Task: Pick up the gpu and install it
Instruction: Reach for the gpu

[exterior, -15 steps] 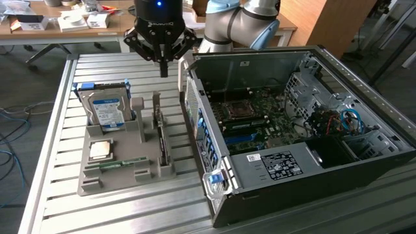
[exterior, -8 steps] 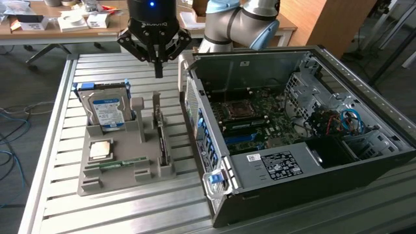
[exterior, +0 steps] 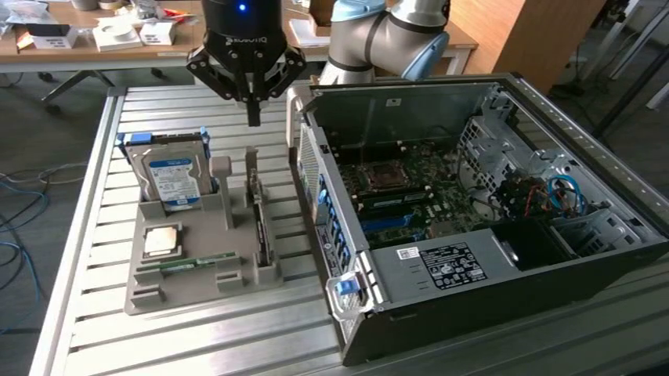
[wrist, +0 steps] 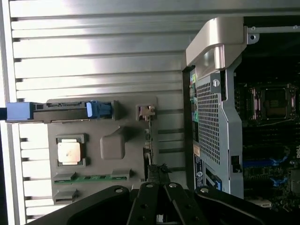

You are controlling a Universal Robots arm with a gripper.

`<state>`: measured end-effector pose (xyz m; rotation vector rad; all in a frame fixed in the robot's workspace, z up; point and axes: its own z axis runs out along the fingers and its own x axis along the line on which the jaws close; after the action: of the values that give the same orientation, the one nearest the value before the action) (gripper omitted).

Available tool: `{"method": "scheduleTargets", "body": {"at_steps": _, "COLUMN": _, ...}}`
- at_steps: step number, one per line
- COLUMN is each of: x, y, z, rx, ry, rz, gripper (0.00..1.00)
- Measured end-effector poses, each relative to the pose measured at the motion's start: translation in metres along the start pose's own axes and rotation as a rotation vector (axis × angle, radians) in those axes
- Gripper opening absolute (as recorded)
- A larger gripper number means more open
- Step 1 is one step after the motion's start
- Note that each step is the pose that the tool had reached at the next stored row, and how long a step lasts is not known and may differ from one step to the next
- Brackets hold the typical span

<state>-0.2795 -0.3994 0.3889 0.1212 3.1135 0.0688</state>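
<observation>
Found graphics card [exterior: 258, 215] standing on its long edge in a narrow slot of the grey holder [exterior: 146, 294], along the holder's side nearest the computer case [exterior: 471, 266]. Pale metal bracket at the card's far end, sticking up above the slot. Not lifted, not installed. From the wrist view, seen edge-on as a thin dark line in the same slot.

Claw [exterior: 253, 119] above the bracket end, clear of it, no contact. Fingers [exterior: 253, 110] pressed together into one point, gripping nothing. In the wrist view, dark linkages of the claw [wrist: 158, 190] in the foreground, over the card's line.

Elsewhere in the holder:
- Hard drive [exterior: 172, 176] with blue label, upright in the far pocket toward the exterior view's left.
- Square processor chip [exterior: 160, 241] lying flat near the middle.
- Slim green memory stick [exterior: 188, 265] lying lengthwise in its slot, just nearer than the chip.
- All three apart from the card.

Holder resting on slatted metal bench [exterior: 99, 258]. Case just beside the holder on the exterior view's right, lying on its side, open face up. Motherboard [exterior: 408, 188] exposed inside, blue cables [exterior: 565, 192] further toward the exterior view's right. Robot arm [exterior: 387, 31] rising behind the case. Second bench [exterior: 105, 48], wooden, in the background, with small boxes on it.
</observation>
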Motion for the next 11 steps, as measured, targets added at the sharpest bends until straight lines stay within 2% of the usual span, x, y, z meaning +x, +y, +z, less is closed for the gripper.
{"method": "scheduleTargets", "body": {"at_steps": 11, "x": 0.001, "y": -0.0154, "z": -0.0007, "rx": -0.0001, "ry": -0.0001, "rz": 0.0, "gripper": 0.11}}
